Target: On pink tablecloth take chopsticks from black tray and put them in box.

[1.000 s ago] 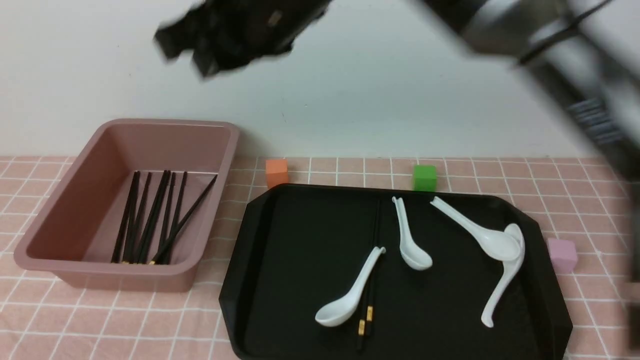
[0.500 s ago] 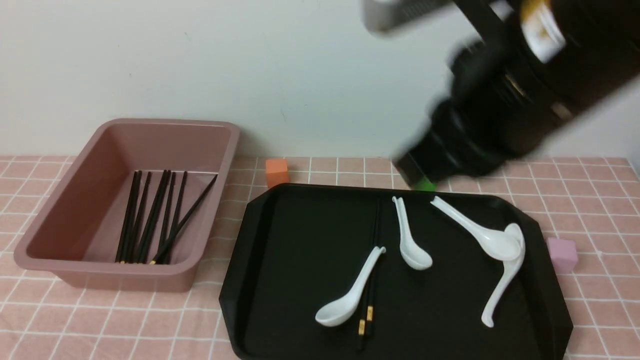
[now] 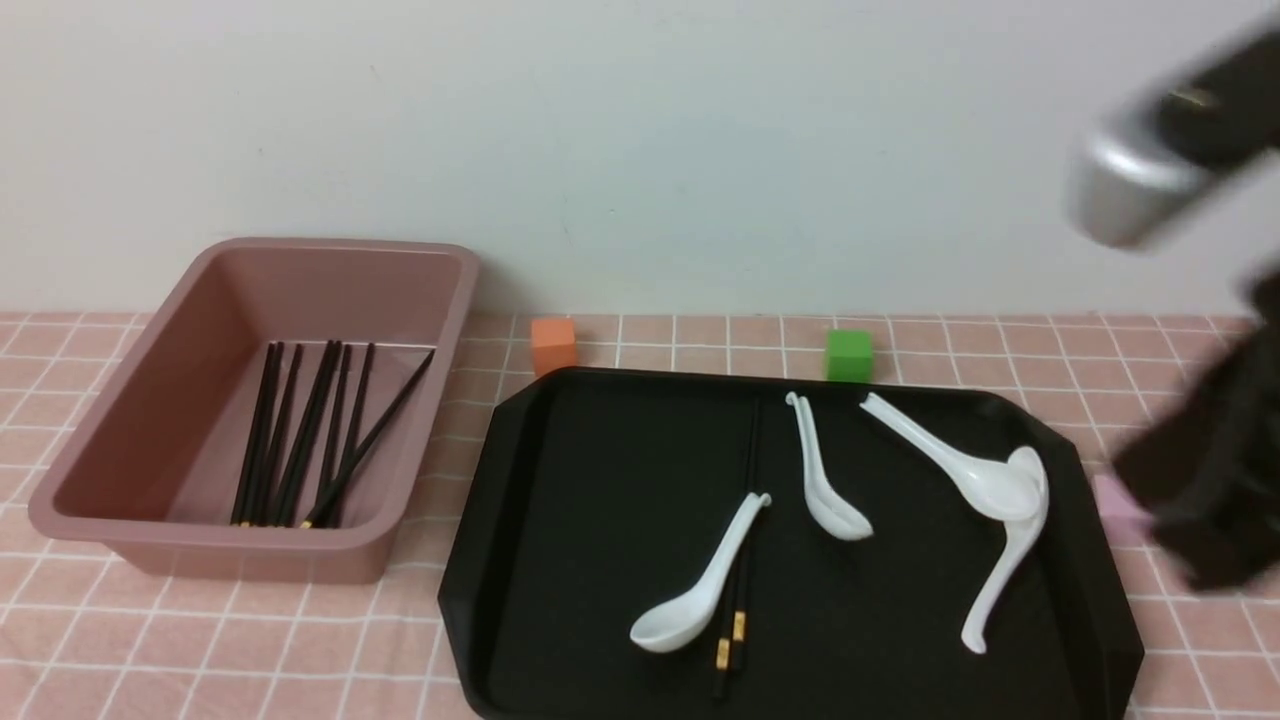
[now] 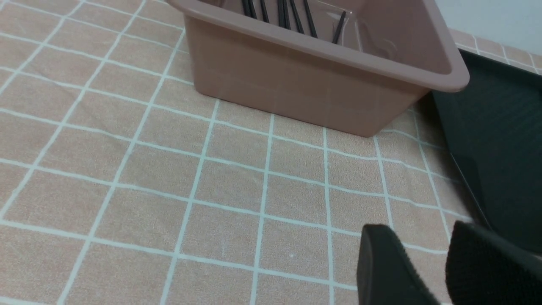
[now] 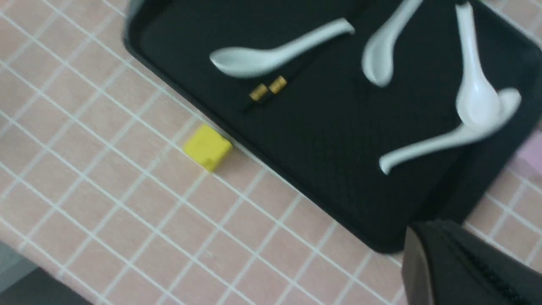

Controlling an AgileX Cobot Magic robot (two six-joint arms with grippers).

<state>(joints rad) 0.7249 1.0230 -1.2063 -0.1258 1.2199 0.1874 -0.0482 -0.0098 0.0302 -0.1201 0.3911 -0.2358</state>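
Observation:
On the pink tablecloth (image 3: 300,640), the black tray (image 3: 600,480) holds two black chopsticks (image 3: 742,570) with gold bands, partly under a white spoon (image 3: 700,590). They also show in the right wrist view (image 5: 267,88). The dusty-pink box (image 3: 130,420) at left holds several chopsticks (image 3: 310,440), also seen in the left wrist view (image 4: 288,10). My left gripper (image 4: 423,237) is open and empty, low over the cloth between the box (image 4: 317,80) and the tray (image 4: 499,140). My right gripper (image 5: 440,231) is shut and empty beside the tray's corner; in the front view it is a dark blur (image 3: 1210,500).
Three more white spoons (image 3: 830,480) (image 3: 950,460) (image 3: 1005,560) lie on the tray. Small cubes stand around it: orange (image 3: 553,343), green (image 3: 849,354), pink (image 3: 1112,505) partly behind my right arm, yellow (image 5: 207,147) at the tray's near edge. A pale wall stands behind.
My left arm has stayed still, out of the front view. My right arm swung from above the tray's back down to the right edge. The chopsticks have not moved.

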